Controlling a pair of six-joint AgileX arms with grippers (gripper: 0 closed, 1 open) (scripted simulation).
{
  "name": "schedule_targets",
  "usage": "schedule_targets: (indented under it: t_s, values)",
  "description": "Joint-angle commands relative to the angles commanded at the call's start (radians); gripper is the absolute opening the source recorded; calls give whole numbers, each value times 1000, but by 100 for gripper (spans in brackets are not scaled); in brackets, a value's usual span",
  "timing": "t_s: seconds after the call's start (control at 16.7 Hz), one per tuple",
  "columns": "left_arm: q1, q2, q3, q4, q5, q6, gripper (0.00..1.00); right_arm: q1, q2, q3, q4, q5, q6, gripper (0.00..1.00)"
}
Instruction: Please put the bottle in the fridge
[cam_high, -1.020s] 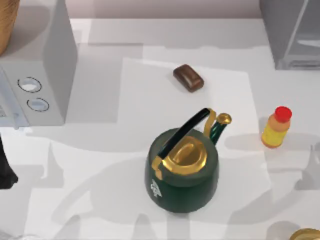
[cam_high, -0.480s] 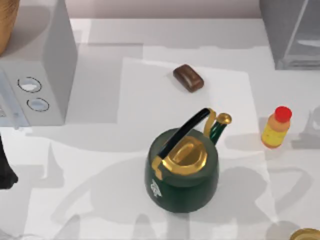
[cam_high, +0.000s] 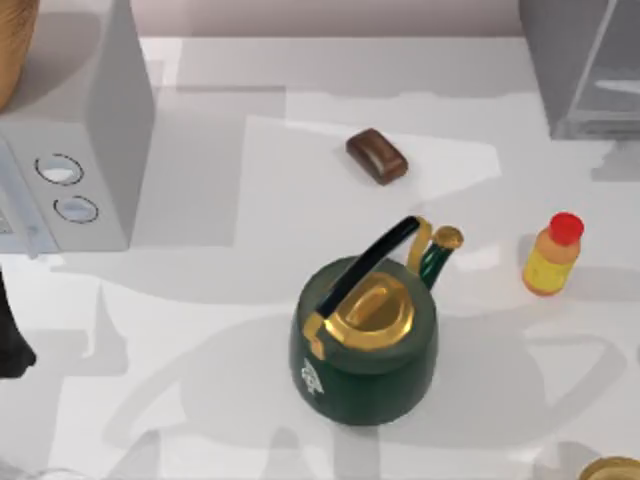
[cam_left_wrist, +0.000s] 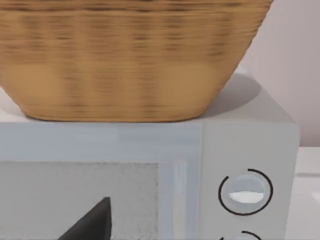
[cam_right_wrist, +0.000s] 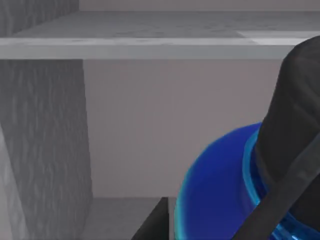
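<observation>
The bottle (cam_high: 553, 255), yellow-orange with a red cap, stands upright on the table's right side, with nothing touching it. The fridge (cam_high: 585, 70), a grey cabinet with a pale glassy door panel, stands at the back right corner, behind the bottle. A black part of my left arm (cam_high: 10, 345) shows at the table's left edge. A dark piece of my left gripper (cam_left_wrist: 92, 225) faces the front of the grey box with dials. A dark piece of my right gripper (cam_right_wrist: 156, 222) points into the open fridge, below its shelf.
A green kettle (cam_high: 365, 325) with gold lid stands mid-table, left of the bottle. A brown block (cam_high: 377, 155) lies behind it. The grey box with two dials (cam_high: 75, 150) carries a wicker basket (cam_left_wrist: 125, 55) at the left. A blue and black rounded thing (cam_right_wrist: 235, 185) is close to the right wrist camera.
The arm shadow on the table's right side has slid backward toward the fridge. The bottle, kettle and block have not moved.
</observation>
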Motion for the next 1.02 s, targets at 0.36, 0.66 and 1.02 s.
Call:
schedule_targets:
  t_s: [0.36,0.66,1.02]
  values:
    - [0,0,0,0,0,0,100,-50,511,214,247,-71,-4,1]
    - [0,0,0,0,0,0,100,-66,659,280,324,-94,-6,1]
    - [0,0,0,0,0,0,100,-61,660,287,320,-90,-5,1]
